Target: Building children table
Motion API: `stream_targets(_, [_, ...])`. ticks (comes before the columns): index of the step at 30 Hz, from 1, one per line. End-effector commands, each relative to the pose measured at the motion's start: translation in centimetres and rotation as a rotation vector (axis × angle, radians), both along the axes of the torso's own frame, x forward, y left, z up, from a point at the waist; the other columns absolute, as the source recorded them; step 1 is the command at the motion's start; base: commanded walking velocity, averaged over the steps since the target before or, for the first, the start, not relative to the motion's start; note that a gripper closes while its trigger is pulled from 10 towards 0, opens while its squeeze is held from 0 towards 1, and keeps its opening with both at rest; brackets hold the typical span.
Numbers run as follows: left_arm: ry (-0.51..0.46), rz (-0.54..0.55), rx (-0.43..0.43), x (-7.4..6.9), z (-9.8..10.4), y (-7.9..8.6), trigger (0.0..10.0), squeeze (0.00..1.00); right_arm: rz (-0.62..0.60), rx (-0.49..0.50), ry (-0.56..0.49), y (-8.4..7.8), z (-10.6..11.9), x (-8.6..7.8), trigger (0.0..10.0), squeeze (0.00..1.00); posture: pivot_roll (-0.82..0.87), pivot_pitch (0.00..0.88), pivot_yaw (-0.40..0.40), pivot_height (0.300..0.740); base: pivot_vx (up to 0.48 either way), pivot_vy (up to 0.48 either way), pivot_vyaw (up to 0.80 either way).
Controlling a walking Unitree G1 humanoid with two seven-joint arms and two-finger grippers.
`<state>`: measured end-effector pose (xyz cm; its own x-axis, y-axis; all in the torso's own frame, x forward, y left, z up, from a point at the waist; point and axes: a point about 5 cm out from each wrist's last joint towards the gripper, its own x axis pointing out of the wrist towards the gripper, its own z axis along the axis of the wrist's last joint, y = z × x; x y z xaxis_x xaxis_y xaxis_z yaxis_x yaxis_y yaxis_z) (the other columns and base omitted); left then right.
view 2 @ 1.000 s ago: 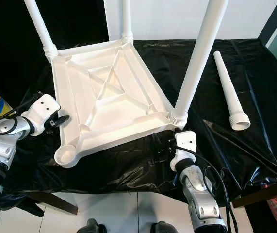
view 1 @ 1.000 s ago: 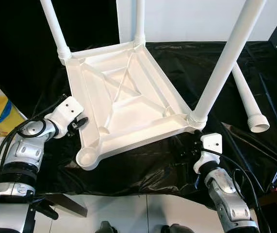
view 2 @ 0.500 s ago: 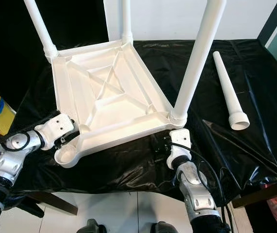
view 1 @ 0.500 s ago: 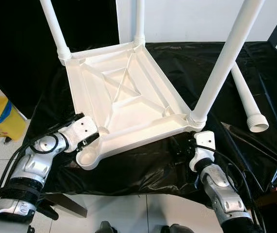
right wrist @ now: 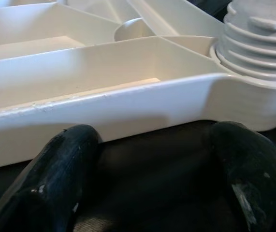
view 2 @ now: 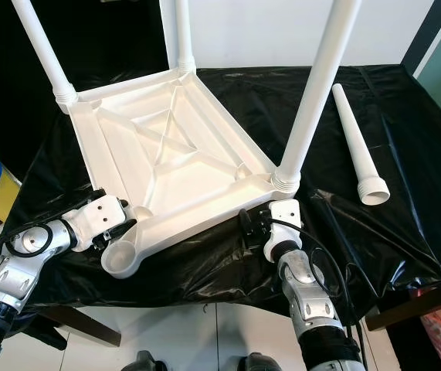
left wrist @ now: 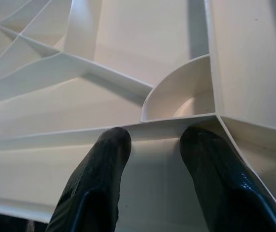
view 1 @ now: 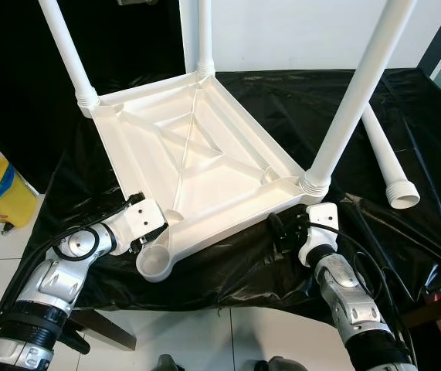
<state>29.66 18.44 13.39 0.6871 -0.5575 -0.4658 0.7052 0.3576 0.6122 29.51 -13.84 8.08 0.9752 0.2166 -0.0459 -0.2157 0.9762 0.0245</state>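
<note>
Left claw now at tabletop rim.

The white plastic table top lies upside down, ribbed underside up, with three white legs screwed in and standing upright. Its empty corner socket sits just beside the left gripper. A fourth leg lies loose, well beyond the right gripper.

Upturned table lies on the sheet, loose leg to its right.
</note>
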Motion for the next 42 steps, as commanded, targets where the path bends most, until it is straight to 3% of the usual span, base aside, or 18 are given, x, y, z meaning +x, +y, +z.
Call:
stream_targets(1, [0.188,-0.187,0.021,-2.1,-2.2,-2.3,10.0,0.00,0.004,0.014,-0.013,0.6,0.4,0.7,10.0,0.00,0.01,0.058,-0.026,0.740,0.000,0.000,0.00])
stream_targets(2, [0.188,-0.187,0.021,-2.1,-2.2,-2.3,10.0,0.00,0.004,0.014,-0.013,0.6,0.4,0.7,10.0,0.00,0.01,0.058,-0.026,0.740,0.000,0.000,0.00])
stream_targets(3, [0.200,-0.212,0.003,-2.6,-2.5,-3.4,10.0,0.00,-0.010,0.019,-0.017,0.5,0.5,1.1,10.0,0.00,0.01,0.061,-0.024,0.740,0.000,0.000,0.00])
stream_targets(6, [0.200,-0.212,0.003,-2.6,-2.5,-3.4,10.0,0.00,-0.010,0.019,-0.017,0.5,0.5,1.1,10.0,0.00,0.01,0.061,-0.024,0.740,0.000,0.000,0.00])
stream_targets(7, [0.210,-0.237,-0.021,-3.0,-2.8,-4.7,10.0,0.00,-0.020,0.022,-0.021,0.4,0.6,1.6,10.0,0.00,0.01,0.062,-0.023,0.740,0.000,0.000,0.00])
stream_targets(11, [0.210,-0.237,-0.021,-3.0,-2.8,-4.7,10.0,0.00,-0.020,0.022,-0.021,0.4,0.6,1.6,10.0,0.00,0.01,0.062,-0.023,0.740,0.000,0.000,0.00])
stream_targets(12, [0.216,-0.262,-0.061,-3.2,-2.9,-6.5,10.0,0.00,-0.026,0.024,-0.026,0.3,0.8,2.0,10.0,0.00,0.02,0.066,-0.025,0.740,0.000,0.000,0.00])
stream_targets(15, [0.216,-0.262,-0.061,-3.2,-2.9,-6.5,10.0,0.00,-0.026,0.024,-0.026,0.3,0.8,2.0,10.0,0.00,0.02,0.066,-0.025,0.740,0.000,0.000,0.00])
stream_targets(16, [0.224,-0.307,-0.111,-3.6,-2.9,-9.2,10.0,0.00,-0.022,0.022,-0.035,0.5,1.1,2.6,10.0,0.00,0.01,0.067,-0.023,0.740,0.000,0.000,0.00])
stream_targets(17, [0.224,-0.307,-0.111,-3.6,-2.9,-9.2,10.0,0.00,-0.022,0.022,-0.035,0.5,1.1,2.6,10.0,0.00,0.01,0.067,-0.023,0.740,0.000,0.000,0.00])
stream_targets(19, [0.233,-0.385,-0.163,-4.6,-2.7,-13.4,10.0,0.00,-0.016,0.015,-0.052,0.7,1.7,3.5,10.0,0.00,0.01,0.067,-0.022,0.740,0.000,0.000,0.00])
stream_targets(20, [0.235,-0.397,-0.170,-4.9,-2.6,-14.3,10.0,0.00,-0.016,0.012,-0.057,0.7,1.9,3.7,10.0,0.00,0.01,0.067,-0.022,0.740,0.000,0.000,0.00])
stream_targets(24, [0.225,-0.377,-0.155,-4.6,-2.6,-14.4,10.0,0.00,-0.022,0.011,-0.064,0.7,2.0,3.9,10.0,0.00,0.01,0.067,-0.025,0.740,0.000,0.000,0.00])
stream_targets(25, [0.209,-0.353,-0.135,-4.2,-2.3,-13.5,10.0,0.00,-0.024,0.009,-0.068,0.6,2.0,3.9,10.0,0.00,0.02,0.070,-0.025,0.740,0.000,0.000,0.00])
stream_targets(34, [0.163,-0.265,-0.109,-2.9,-1.4,-11.1,10.0,0.00,-0.032,0.006,-0.072,0.3,1.7,3.8,10.0,0.00,0.02,0.075,-0.023,0.740,0.000,0.000,0.00])
stream_targets(38, [0.067,-0.154,-0.165,-1.2,-0.1,-9.6,10.0,0.00,-0.068,-0.001,-0.093,-0.3,1.5,3.7,10.0,0.00,0.02,0.078,-0.022,0.740,0.000,0.000,0.00])
stream_targets(42, [0.029,-0.127,-0.201,-0.8,0.7,-8.5,10.0,0.00,-0.106,-0.003,-0.125,-0.9,1.7,3.3,10.0,0.00,0.02,0.082,-0.021,0.740,0.000,0.000,0.00])
